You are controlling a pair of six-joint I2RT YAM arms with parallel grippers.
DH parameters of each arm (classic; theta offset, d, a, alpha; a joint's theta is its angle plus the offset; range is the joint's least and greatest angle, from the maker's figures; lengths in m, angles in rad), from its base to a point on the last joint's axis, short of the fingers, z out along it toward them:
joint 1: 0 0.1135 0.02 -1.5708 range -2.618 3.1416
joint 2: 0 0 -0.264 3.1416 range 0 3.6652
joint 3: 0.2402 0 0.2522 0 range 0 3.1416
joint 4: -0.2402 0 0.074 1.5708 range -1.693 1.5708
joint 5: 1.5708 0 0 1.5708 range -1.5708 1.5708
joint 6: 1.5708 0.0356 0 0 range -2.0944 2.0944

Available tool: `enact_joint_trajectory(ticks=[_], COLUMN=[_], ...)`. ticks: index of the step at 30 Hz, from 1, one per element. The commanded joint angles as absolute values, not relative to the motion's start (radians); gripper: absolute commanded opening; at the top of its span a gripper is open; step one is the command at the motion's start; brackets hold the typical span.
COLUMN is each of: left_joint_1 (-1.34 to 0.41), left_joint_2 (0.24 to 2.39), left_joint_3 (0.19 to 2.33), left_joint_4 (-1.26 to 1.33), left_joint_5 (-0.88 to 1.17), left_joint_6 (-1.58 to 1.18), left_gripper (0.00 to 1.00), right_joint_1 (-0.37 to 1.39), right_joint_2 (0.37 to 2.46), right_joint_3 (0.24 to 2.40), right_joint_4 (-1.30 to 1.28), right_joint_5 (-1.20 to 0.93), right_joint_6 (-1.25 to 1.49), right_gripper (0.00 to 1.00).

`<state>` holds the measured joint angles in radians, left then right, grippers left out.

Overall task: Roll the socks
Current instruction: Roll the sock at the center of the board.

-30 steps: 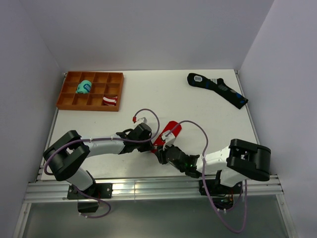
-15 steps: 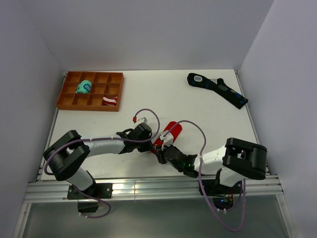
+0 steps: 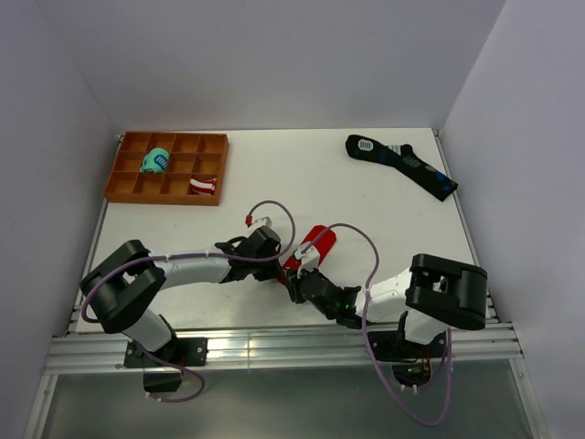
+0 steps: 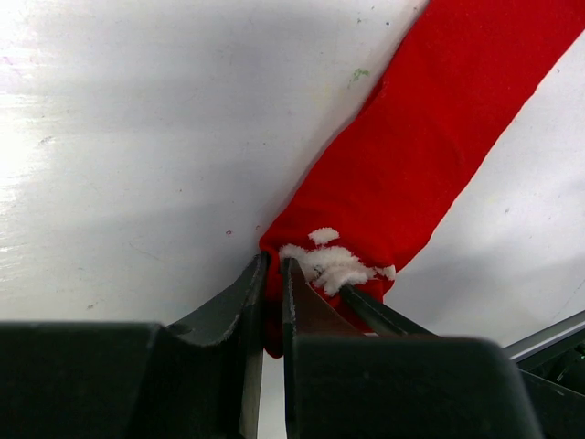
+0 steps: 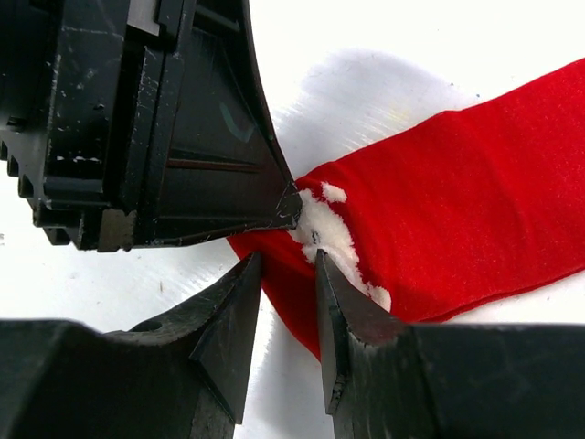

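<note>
Left gripper (image 4: pixel 274 267): its jaws are pinching almost closed on the near end of the socks (image 4: pixel 430 137), with red fabric showing in the slit between them.
Right gripper (image 5: pixel 288 263): its jaws are standing half parted, straddling that same end from the opposite side; the fabric is lying flat between them.
Meeting point: both sets of tips are nearly touching at the white motif (image 5: pixel 320 229).
Socks: they are lying as a flat red strip on the table (image 3: pixel 302 174), near its front middle, running away from the grippers.
Far left: an orange tray (image 3: pixel 164 196) is holding a teal bundle (image 3: pixel 154 161) and a striped bundle (image 3: pixel 203 186) in separate compartments.
Far right: black socks (image 3: pixel 402 163) are lying flat.
</note>
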<state>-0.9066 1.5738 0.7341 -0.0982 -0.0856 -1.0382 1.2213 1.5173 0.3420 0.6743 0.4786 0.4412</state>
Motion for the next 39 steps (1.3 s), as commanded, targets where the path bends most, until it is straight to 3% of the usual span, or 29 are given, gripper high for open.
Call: enact_joint_trajectory(ticks=[1, 9, 17, 26, 33, 39], left_joint_1=[-0.91, -0.908, -0.884, -0.824, -0.821, -0.821], left_joint_2=[1.605, 1.556, 1.43, 1.194, 1.213, 1.227], left_joint_3=[0.722, 0.654, 0.537, 0.41, 0.4, 0.403], left_joint_4=[-0.253, -0.23, -0.248, -0.316, -0.287, -0.284], left_joint_5=[-0.094, -0.147, -0.228, -0.333, -0.331, -0.347], left_joint_6=[-1.028, -1.101, -1.222, -1.367, -1.37, -1.37], left_gripper=[0.0, 0.0, 0.0, 0.0, 0.0, 0.0], right_joint_1=[1.247, 1.25, 1.128, 1.046, 0.991, 1.017], right_joint_2=[1.542, 1.402, 1.281, 1.361, 1.408, 1.434], right_joint_3=[0.325, 0.391, 0.31, 0.414, 0.554, 0.5], right_joint_4=[0.608, 0.445, 0.529, 0.49, 0.37, 0.548], right_joint_5=[0.529, 0.529, 0.35, 0.182, 0.097, -0.027], right_joint_6=[0.5, 0.488, 0.488, 0.529, 0.563, 0.572], right_gripper=[0.38, 0.42, 0.45, 0.45, 0.46, 0.44])
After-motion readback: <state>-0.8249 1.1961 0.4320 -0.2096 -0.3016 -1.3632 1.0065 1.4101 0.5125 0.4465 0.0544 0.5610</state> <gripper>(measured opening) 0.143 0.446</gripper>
